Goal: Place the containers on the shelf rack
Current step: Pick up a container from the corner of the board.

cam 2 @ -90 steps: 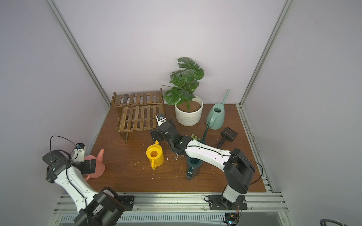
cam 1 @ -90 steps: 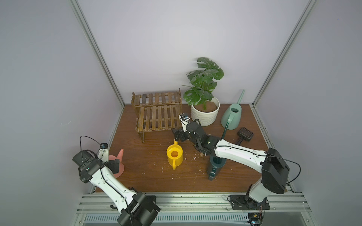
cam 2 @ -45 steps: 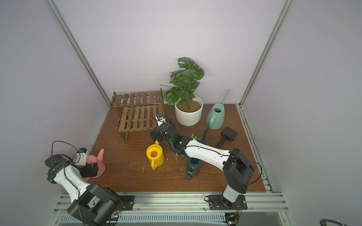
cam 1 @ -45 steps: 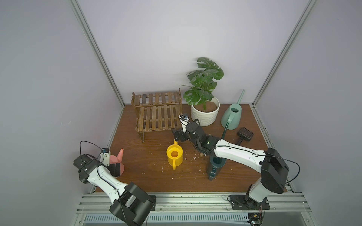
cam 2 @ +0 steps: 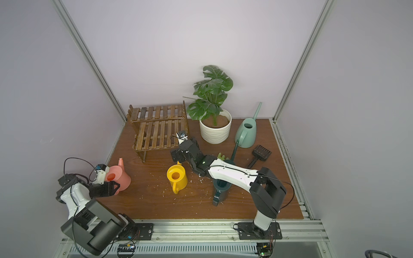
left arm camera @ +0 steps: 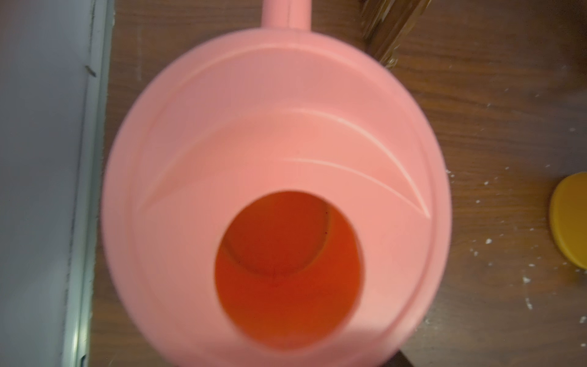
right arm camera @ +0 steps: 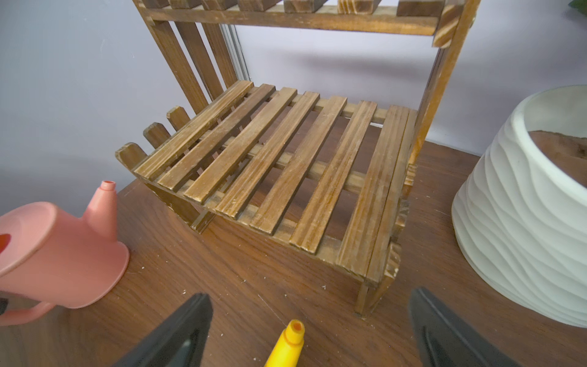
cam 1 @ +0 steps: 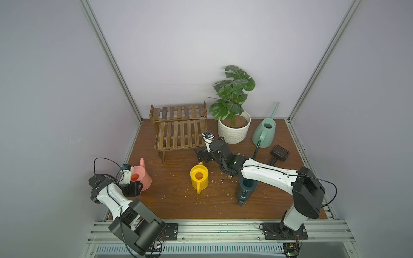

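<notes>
At the bench's (cam 1: 174,201) left edge sat the pink watering can (cam 1: 144,179), spout pointing toward the shelf rack (cam 1: 178,134), and the left end effector (cam 1: 134,188) was right at its handle, though whether it had a grip, I couldn't tell. Mid-bench stood the yellow watering can (cam 1: 199,178), the right end effector (right arm camera: 309,294) spread wide around its spout. The teal can (cam 1: 248,185) stood under the right arm, and the mint-green can (cam 1: 264,136) stood beside the white plant pot (cam 1: 233,134).

Prob. lab: alu-frame booth (cam 1: 111,60)
</notes>
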